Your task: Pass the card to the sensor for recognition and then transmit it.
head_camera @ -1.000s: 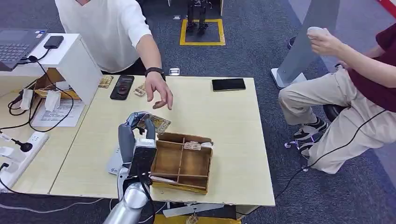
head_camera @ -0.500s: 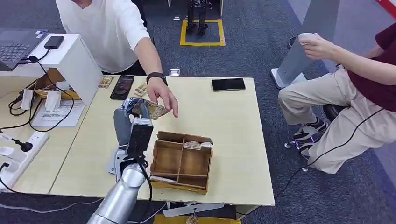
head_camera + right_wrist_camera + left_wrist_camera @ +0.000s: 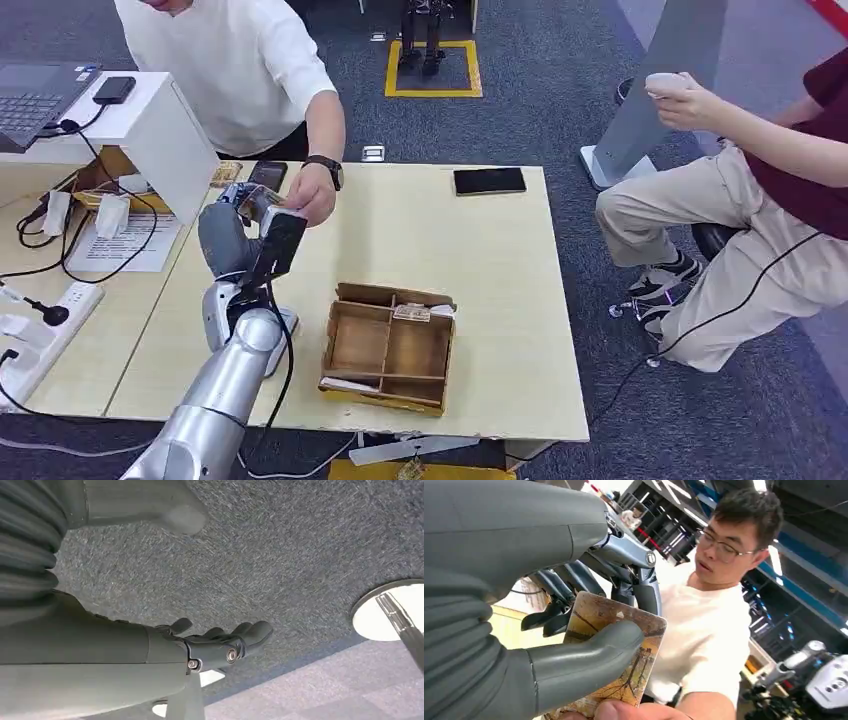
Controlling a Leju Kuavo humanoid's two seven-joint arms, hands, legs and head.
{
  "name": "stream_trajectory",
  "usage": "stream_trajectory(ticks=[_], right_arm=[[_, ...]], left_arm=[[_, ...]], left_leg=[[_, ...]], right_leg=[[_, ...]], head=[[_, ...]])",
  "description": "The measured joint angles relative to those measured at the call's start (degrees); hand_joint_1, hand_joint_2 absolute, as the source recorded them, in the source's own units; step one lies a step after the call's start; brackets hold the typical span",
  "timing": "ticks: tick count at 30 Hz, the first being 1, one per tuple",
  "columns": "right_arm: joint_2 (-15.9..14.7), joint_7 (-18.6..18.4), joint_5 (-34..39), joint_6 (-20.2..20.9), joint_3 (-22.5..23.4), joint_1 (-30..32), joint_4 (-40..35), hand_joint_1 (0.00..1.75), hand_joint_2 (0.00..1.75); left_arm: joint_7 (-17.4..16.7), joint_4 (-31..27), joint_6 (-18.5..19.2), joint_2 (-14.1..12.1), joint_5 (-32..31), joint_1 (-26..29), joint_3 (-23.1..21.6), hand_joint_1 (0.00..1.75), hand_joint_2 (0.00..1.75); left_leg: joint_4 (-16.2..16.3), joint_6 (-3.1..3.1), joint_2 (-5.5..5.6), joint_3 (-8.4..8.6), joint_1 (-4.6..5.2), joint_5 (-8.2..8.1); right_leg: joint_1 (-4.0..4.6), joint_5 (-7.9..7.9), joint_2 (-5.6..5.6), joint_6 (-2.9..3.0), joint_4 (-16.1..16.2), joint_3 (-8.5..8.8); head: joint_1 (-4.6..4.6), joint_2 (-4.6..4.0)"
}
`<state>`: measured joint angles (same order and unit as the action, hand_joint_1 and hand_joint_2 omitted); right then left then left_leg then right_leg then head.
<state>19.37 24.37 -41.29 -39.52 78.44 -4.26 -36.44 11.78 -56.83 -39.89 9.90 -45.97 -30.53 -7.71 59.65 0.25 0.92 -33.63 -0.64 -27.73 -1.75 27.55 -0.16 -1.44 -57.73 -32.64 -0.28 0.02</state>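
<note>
My left hand (image 3: pixel 236 236) is raised over the table's far left part and pinches a picture card (image 3: pixel 261 200) between thumb and fingers. In the left wrist view the thumb lies across the card (image 3: pixel 642 664), with the dark fingers (image 3: pixel 574 577) behind it. A person in a white shirt reaches over the table, and their hand (image 3: pixel 311 193) touches the card's edge; a fingertip (image 3: pixel 623 711) shows at the card's edge. My right hand (image 3: pixel 220 641) hangs over grey carpet with its fingers loosely apart, holding nothing.
A wooden compartment box (image 3: pixel 388 346) with a card inside stands near the table's front. A black phone (image 3: pixel 489 181) lies at the far edge, another phone (image 3: pixel 266 174) lies behind my hand. A white stand (image 3: pixel 160 130) is on the left. A seated person (image 3: pixel 760 180) is at right.
My left arm has carried the card away from the box toward the far left. The person's hand has drawn back with it and now touches the card.
</note>
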Motion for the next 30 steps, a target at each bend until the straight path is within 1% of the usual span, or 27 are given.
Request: stream_trajectory(ticks=[1, 2, 3, 4, 7, 8, 11, 17, 20, 24, 26, 30], right_arm=[[0.0, 0.0, 0.2, 0.0, -0.2, 0.0, 0.0, 0.00, 1.75], [0.0, -0.2, 0.3, 0.0, -0.4, 0.0, -0.1, 0.00, 1.75], [0.0, -0.2, 0.3, 0.0, -0.5, 0.0, -0.1, 0.00, 1.75], [0.0, -0.1, 0.5, 0.0, -0.5, 0.0, -0.1, 0.00, 1.75], [0.0, 0.4, 2.0, 0.0, -0.7, -0.1, -0.1, 0.00, 1.75], [0.0, 0.4, 2.4, 0.0, -0.9, -0.1, -0.2, 0.00, 1.75], [0.0, 0.4, 3.6, 0.0, -1.3, -0.1, -0.3, 0.00, 1.75], [-0.2, 0.5, 5.2, 0.0, -2.0, -0.2, -0.3, 0.00, 1.75], [-0.5, 1.5, 7.1, 0.0, -2.2, -0.4, 0.0, 0.00, 1.75], [-2.0, 3.4, 10.6, 0.1, -2.9, -1.2, 3.3, 0.00, 1.75], [-2.8, 3.8, 11.2, 0.1, -3.2, -1.8, 5.0, 0.00, 1.75], [-4.0, 4.1, 11.5, 0.1, -3.5, -2.5, 6.9, 0.00, 1.75]], left_arm=[[0.0, 0.2, 0.0, 0.0, -0.3, 0.0, 0.5, 0.33, 1.75], [0.0, 0.4, 0.0, 0.0, -0.5, 0.0, 1.0, 0.00, 1.75], [0.2, 0.6, 0.0, 0.0, -0.6, 0.0, 1.6, 0.00, 1.75], [1.2, 0.6, 0.0, 0.1, -0.7, 0.0, 2.3, 0.00, 1.75], [6.1, 0.5, -0.1, 1.3, -0.7, 0.0, 5.9, 0.00, 1.75], [7.1, 0.4, -0.1, 1.7, -0.9, 0.0, 7.3, 0.00, 1.75], [8.6, 0.0, -0.1, 2.7, -1.3, 0.1, 10.3, 0.00, 1.75], [10.0, -0.4, -0.1, 3.8, -1.7, 0.2, 13.9, 0.00, 1.75], [10.6, -0.5, -0.1, 4.1, -1.9, 0.2, 15.5, 0.00, 1.75], [11.9, -0.7, -0.1, 4.1, -1.9, 0.1, 18.7, 0.00, 1.75], [12.4, -0.7, -0.1, 3.9, -1.6, 0.1, 20.2, 0.00, 1.75], [12.6, -0.7, -0.1, 3.8, -1.5, 0.1, 21.7, 0.00, 1.75]], left_leg=[[0.0, 0.00, 0.00, 0.00, 0.00, 0.00], [0.0, 0.00, 0.00, -0.01, 0.00, 0.00], [0.0, 0.00, 0.00, -0.01, 0.00, 0.00], [0.0, 0.00, 0.00, -0.01, 0.00, 0.00], [0.0, 0.00, 0.01, -0.01, 0.00, 0.00], [0.0, 0.00, 0.01, -0.01, 0.00, 0.00], [0.0, 0.00, 0.00, 0.00, 0.00, 0.00], [0.0, 0.00, 0.01, 0.00, 0.00, 0.00], [0.0, 0.00, 0.01, -0.02, 0.00, 0.00], [0.0, 0.00, -0.01, -0.01, 0.00, 0.00], [0.0, 0.00, 0.01, 0.00, 0.00, 0.00], [0.0, 0.00, 0.02, 0.00, 0.00, 0.01]], right_leg=[[0.00, 0.00, 0.00, 0.00, 0.0, 0.00], [0.00, 0.00, 0.00, 0.00, 0.0, 0.00], [0.00, 0.00, 0.00, 0.00, 0.0, 0.00], [0.00, 0.00, 0.00, 0.00, 0.0, 0.00], [0.00, 0.00, -0.01, 0.00, 0.0, 0.00], [0.00, 0.00, -0.01, 0.00, 0.0, 0.00], [0.00, 0.00, 0.00, 0.00, 0.0, 0.00], [0.00, 0.00, -0.02, 0.00, 0.0, 0.01], [0.00, 0.00, -0.02, 0.00, 0.0, 0.01], [0.00, 0.00, 0.00, 0.00, 0.0, 0.01], [0.00, 0.00, -0.01, 0.00, 0.0, 0.00], [0.00, -0.01, -0.03, 0.00, 0.0, 0.02]], head=[[0.02, 0.00], [0.02, 0.00], [0.00, 0.00], [0.00, 0.00], [0.00, 0.00], [0.00, 0.00], [0.00, 0.00], [0.02, 0.00], [0.00, 0.00], [0.00, 0.00], [0.00, 0.00], [0.02, 0.00]])
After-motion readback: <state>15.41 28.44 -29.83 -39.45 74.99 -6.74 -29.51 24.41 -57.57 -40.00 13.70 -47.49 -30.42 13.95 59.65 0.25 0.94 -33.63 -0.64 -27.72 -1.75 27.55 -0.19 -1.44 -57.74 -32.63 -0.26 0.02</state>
